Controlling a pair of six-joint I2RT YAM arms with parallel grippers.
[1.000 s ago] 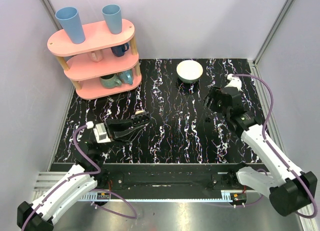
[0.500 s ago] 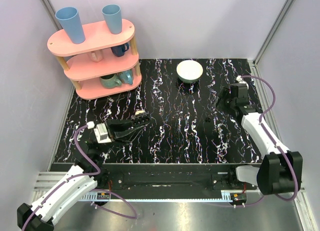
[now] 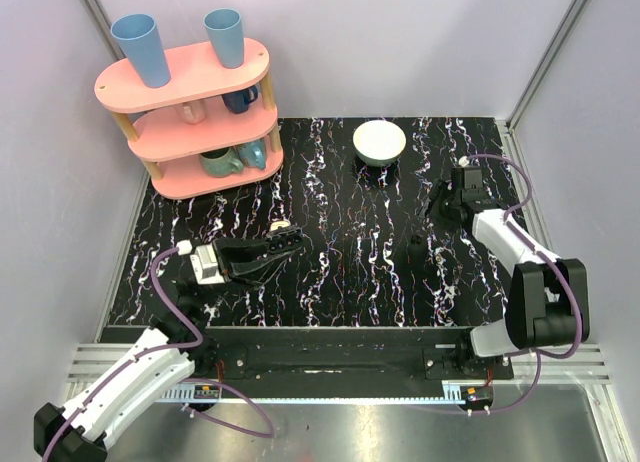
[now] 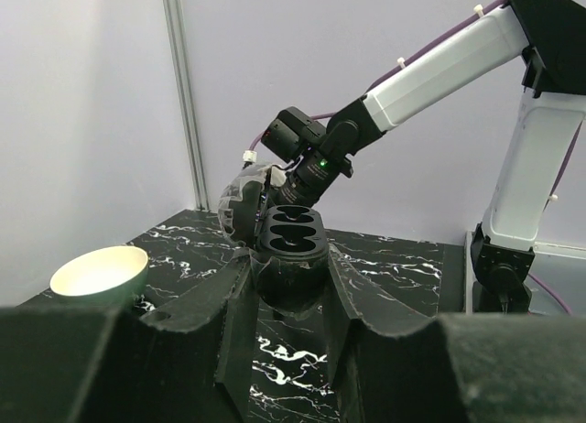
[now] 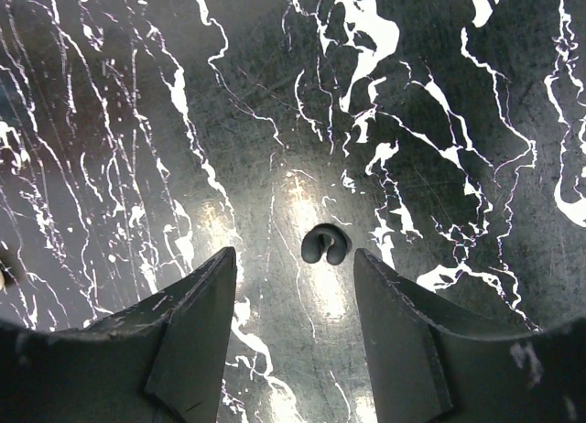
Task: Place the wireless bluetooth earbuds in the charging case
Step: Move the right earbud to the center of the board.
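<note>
My left gripper (image 3: pixel 288 238) is shut on the charging case (image 3: pixel 281 226), held just above the table at centre left. In the left wrist view the case (image 4: pixel 295 231) sits between the fingers (image 4: pixel 233 304), lid open, showing a row of empty dark oval slots. My right gripper (image 3: pixel 437 200) points down at the table on the right. In the right wrist view it (image 5: pixel 293 254) stands open around a tiny dark-grey U-shaped piece (image 5: pixel 325 246) lying flat, touching neither finger. I cannot tell whether that piece is one of the earbuds; no other earbud shows.
A white bowl (image 3: pixel 359 142) stands at the back centre, also seen as the bowl (image 4: pixel 99 269) in the left wrist view. A pink three-tier shelf (image 3: pixel 190 112) with cups and mugs fills the back left. A small dark blob (image 3: pixel 414 250) lies near the right arm.
The right arm's elbow has moved left, away from the right edge, its gripper coming down toward the table. The left gripper has shifted slightly right, still holding the case.
</note>
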